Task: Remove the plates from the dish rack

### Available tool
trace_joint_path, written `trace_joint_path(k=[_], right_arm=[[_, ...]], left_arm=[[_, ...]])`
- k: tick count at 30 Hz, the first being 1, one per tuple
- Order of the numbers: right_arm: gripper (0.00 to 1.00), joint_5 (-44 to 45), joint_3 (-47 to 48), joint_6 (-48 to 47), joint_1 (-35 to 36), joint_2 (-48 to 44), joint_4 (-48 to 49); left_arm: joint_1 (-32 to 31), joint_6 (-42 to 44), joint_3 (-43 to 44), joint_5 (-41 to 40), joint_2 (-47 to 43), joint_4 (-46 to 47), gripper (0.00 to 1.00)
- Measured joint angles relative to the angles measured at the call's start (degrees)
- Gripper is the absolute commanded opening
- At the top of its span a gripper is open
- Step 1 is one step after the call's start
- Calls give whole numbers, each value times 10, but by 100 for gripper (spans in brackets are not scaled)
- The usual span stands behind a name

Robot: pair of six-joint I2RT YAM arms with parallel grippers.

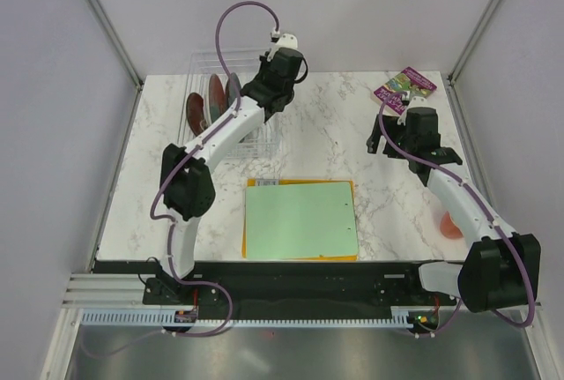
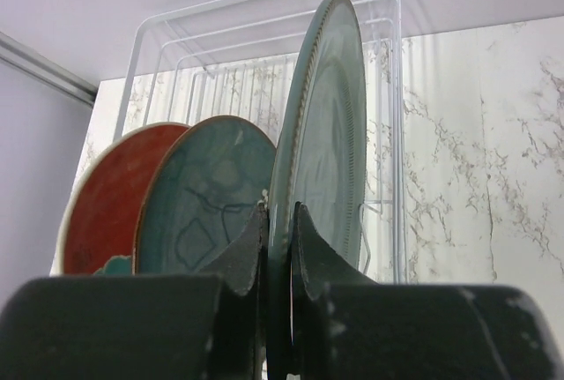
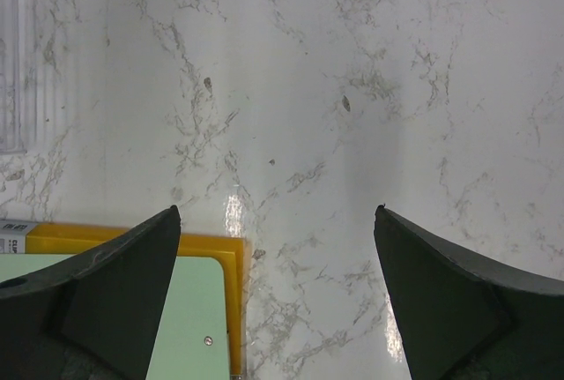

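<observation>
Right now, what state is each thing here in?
left gripper, shut on the grey-green plate's rim
right gripper, open, holding nothing
grey-green plate, upright in the dish rack, gripped
teal plate, upright in rack, untouched
red plate, upright in rack, untouched
green board, lying flat

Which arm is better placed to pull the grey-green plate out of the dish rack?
Left. The left claw is shut on the rim of the grey-green plate, which stands upright in the dish rack. The right claw hangs open over the marble table, away from the rack.
</observation>
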Motion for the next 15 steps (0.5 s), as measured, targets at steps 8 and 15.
trace_joint_path(k=[8,15], right_arm=[[98,-79,16,28,0,-3,16],[98,-155,58,76,0,14,76]], left_arm=[[4,-38,16,81,-83,-117,2],[5,-123,15,202,-188,-148,2]])
